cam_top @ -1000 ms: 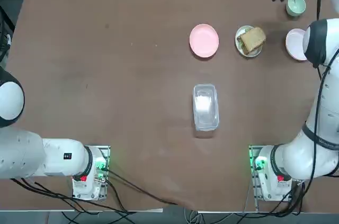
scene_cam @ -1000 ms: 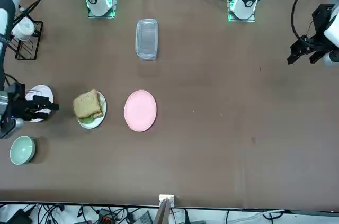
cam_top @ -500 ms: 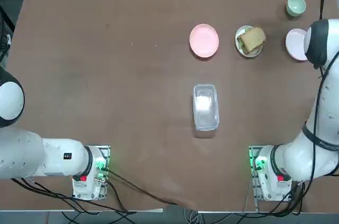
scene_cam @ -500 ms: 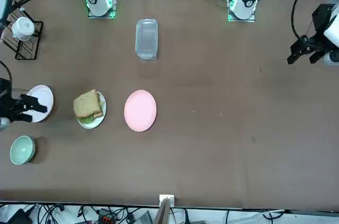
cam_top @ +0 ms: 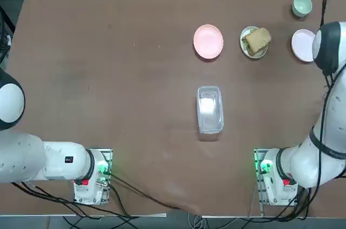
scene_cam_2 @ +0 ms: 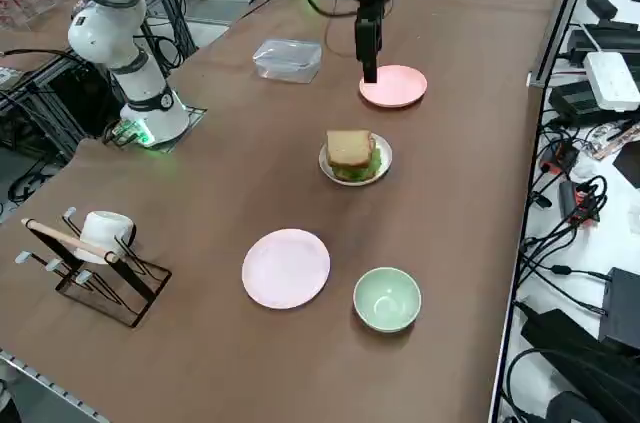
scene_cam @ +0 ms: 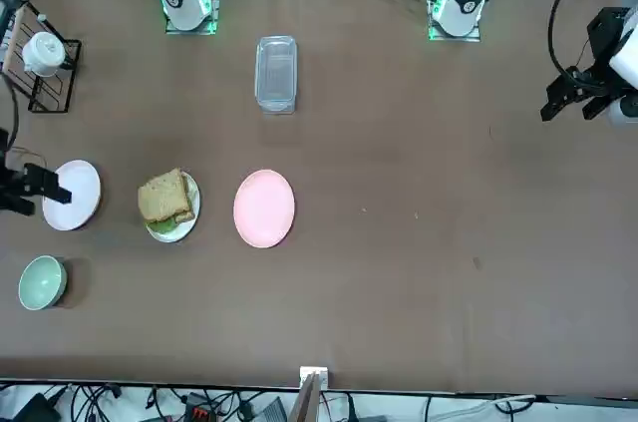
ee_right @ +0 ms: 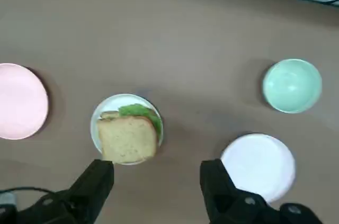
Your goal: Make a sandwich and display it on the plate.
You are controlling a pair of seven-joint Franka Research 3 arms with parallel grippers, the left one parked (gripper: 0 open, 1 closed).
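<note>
The sandwich [cam_top: 255, 39], two tan toasted slices with green lettuce showing at the edge, lies on the small white plate [cam_top: 247, 50]. The front view has the sandwich [scene_cam: 165, 198] on the plate [scene_cam: 186, 223], and the right side view has the sandwich [scene_cam_2: 349, 150] on the plate [scene_cam_2: 377, 167]. My right gripper [ee_right: 157, 181] hangs high above the table, open and holding nothing. Its wrist view looks down on the sandwich [ee_right: 127, 138] and plate [ee_right: 112, 106]. In the front view the gripper [scene_cam: 30, 193] is at the picture's left edge, beside the second white plate.
A pink plate [cam_top: 208, 41] lies left of the sandwich and a second white plate [cam_top: 301, 45] lies right of it. A green bowl [cam_top: 301, 5] stands at the far right corner. A clear lidded box [cam_top: 210, 109] sits mid-table. A mug rack [scene_cam: 43, 63] stands by my right base.
My right gripper has risen almost straight up above the table and left the top view. The sandwich and plates have not moved.
</note>
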